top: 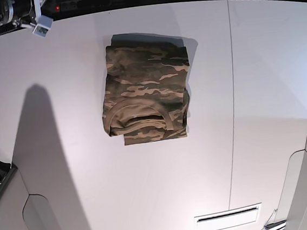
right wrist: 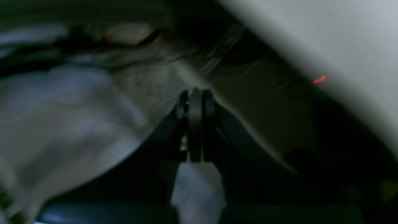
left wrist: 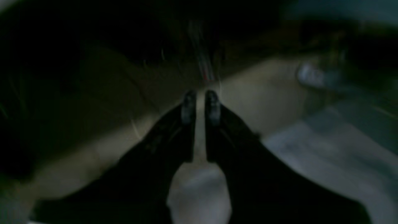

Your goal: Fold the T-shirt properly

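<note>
The T-shirt [top: 146, 94] lies folded into a compact rectangle on the white tabletop [top: 259, 83], collar facing up at the near edge. Folding appears complete; no step seems left. The left hand [left wrist: 200, 104] is nearly clenched and empty. The right hand [right wrist: 196, 102] is clenched, grasping nothing.
</note>
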`<move>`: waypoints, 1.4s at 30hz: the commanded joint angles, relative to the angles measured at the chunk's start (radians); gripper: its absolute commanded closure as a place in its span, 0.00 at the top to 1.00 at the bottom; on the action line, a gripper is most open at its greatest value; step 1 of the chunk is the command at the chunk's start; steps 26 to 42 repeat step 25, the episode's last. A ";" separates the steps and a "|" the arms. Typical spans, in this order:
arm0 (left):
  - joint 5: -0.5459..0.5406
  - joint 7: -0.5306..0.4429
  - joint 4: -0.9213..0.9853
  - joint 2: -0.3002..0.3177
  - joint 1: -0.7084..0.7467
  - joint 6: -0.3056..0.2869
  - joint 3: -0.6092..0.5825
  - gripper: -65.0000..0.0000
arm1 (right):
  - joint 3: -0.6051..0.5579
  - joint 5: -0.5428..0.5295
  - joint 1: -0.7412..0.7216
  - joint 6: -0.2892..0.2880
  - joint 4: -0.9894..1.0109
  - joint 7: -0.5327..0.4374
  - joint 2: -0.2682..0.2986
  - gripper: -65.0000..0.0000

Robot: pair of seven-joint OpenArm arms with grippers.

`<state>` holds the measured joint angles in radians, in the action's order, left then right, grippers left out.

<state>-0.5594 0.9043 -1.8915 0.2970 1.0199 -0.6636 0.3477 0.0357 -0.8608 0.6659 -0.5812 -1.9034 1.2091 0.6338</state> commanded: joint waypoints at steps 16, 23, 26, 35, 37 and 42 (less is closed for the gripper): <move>0.334 -0.073 0.819 0.035 -0.376 0.352 -0.507 0.09 | -0.261 0.300 -0.074 0.206 0.714 -0.023 -0.126 0.00; 0.397 -0.089 1.147 -0.109 -0.578 0.368 -0.649 0.09 | -0.305 0.323 -0.278 0.211 1.111 -0.022 -0.248 0.00; 0.402 -0.090 1.167 -0.120 -0.596 0.367 -0.689 0.09 | -0.305 0.323 -0.304 0.211 1.161 -0.019 -0.278 0.00; 0.402 -0.090 1.167 -0.120 -0.596 0.367 -0.689 0.09 | -0.305 0.323 -0.304 0.211 1.161 -0.019 -0.278 0.00; 0.402 -0.090 1.167 -0.120 -0.596 0.367 -0.689 0.09 | -0.305 0.323 -0.304 0.211 1.161 -0.019 -0.278 0.00; 0.402 -0.090 1.167 -0.120 -0.596 0.367 -0.689 0.09 | -0.305 0.323 -0.304 0.211 1.161 -0.019 -0.278 0.00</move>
